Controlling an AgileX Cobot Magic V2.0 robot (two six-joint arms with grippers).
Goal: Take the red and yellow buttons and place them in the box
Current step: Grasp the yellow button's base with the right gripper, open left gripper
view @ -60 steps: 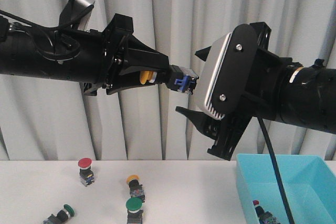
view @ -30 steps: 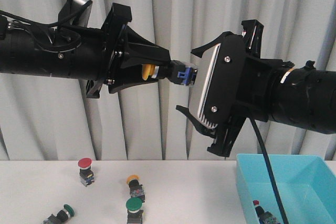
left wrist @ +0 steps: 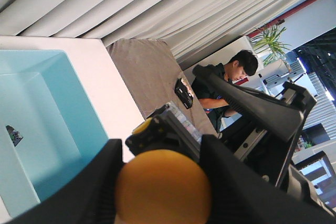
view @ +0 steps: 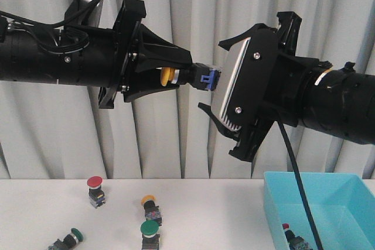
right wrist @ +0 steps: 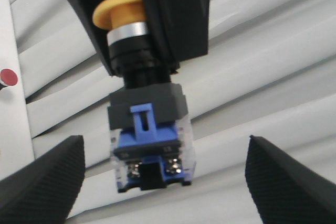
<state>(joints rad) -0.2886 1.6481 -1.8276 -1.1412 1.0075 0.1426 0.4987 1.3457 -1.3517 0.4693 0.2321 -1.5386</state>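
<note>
Front view: left jaws clamp yellow button (view: 176,76); right jaws agape.

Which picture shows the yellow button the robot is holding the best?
The right wrist view: the yellow button shows whole, cap to blue base, in the left gripper. The left wrist view shows only its blurry cap up close. The front view shows it small, mid-air.

yellow button (right wrist: 149,124) fills the middle of my right wrist view, cap and silver ring pinched between the other arm's black fingers (right wrist: 178,14), blue-and-grey base sticking out toward me. my own two fingertips (right wrist: 44,179) are spread wide either side, not touching it. pale curtain (right wrist: 273,51) behind.
</note>
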